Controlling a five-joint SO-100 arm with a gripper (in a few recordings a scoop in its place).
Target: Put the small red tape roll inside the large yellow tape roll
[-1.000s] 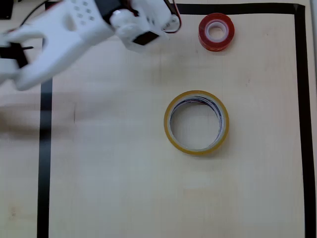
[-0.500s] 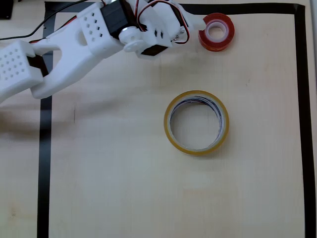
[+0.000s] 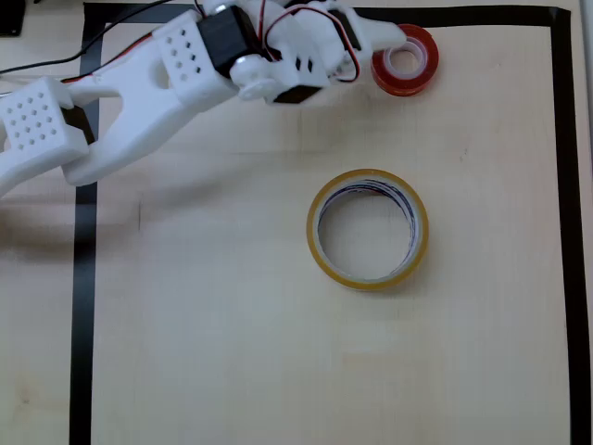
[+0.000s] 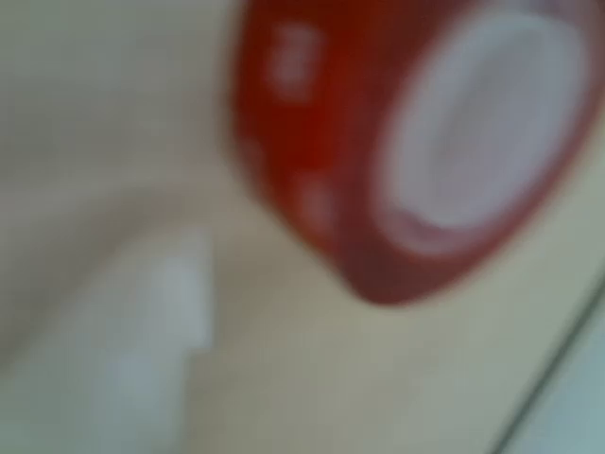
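Reaching further right now, the white arm (image 3: 139, 83) has carried its pincer (image 3: 389, 37) from the upper left of the overhead frame, where it sat a second ago, right up to the small red tape roll (image 3: 405, 61); both rolls are lying exactly where they were.

Overhead view: the red roll is lying flat at the upper right, just under the black tape border (image 3: 561, 222), and the pincer's white tip is overlapping its upper left rim. Whether it is touching the roll, I cannot tell from here. The large yellow tape roll (image 3: 368, 275) is lying flat near the centre of the pale wooden surface (image 3: 232, 324), well apart from the red one, its hole showing bare wood. How far the pincer is spread, I cannot tell either, since the wrist block is covering it.

Wrist view: everything is blurring at close range. The red roll (image 4: 312, 161) is looming across the upper right, whitish core facing the camera, and one white finger (image 4: 142, 340) is sitting at the lower left, beside the roll with a strip of surface between them.
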